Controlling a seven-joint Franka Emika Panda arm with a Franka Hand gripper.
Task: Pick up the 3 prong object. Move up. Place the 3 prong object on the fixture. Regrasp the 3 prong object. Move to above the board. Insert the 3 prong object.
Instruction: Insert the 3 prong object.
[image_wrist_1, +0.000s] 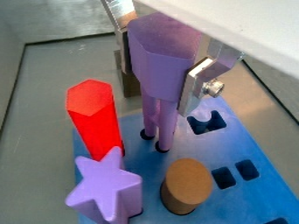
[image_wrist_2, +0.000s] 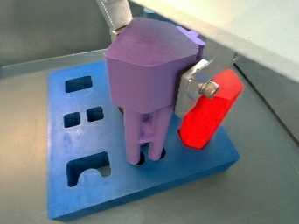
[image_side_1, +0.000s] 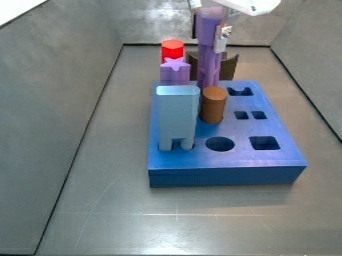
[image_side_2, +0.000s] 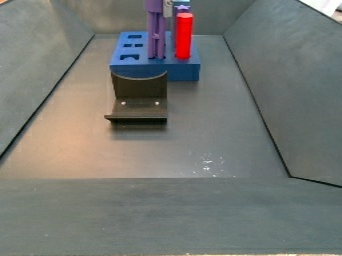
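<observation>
Grey metal floor (image_side_2: 160, 150) with sloping grey walls is surrounding the blue board (image_side_1: 227, 155). The pincer (image_wrist_2: 152, 39) is gripping the 3 prong object (image_wrist_2: 149, 79) by its top end. It is standing upright, long axis vertical, prongs pointing down onto the board beside the red block (image_wrist_2: 211, 109).

We see a grey metal floor (image_side_2: 201, 130), dull and a little shiny, sloped grey walls (image_side_1: 67, 100) rising from its edges, soft light reflecting near the floor's front edge
</observation>
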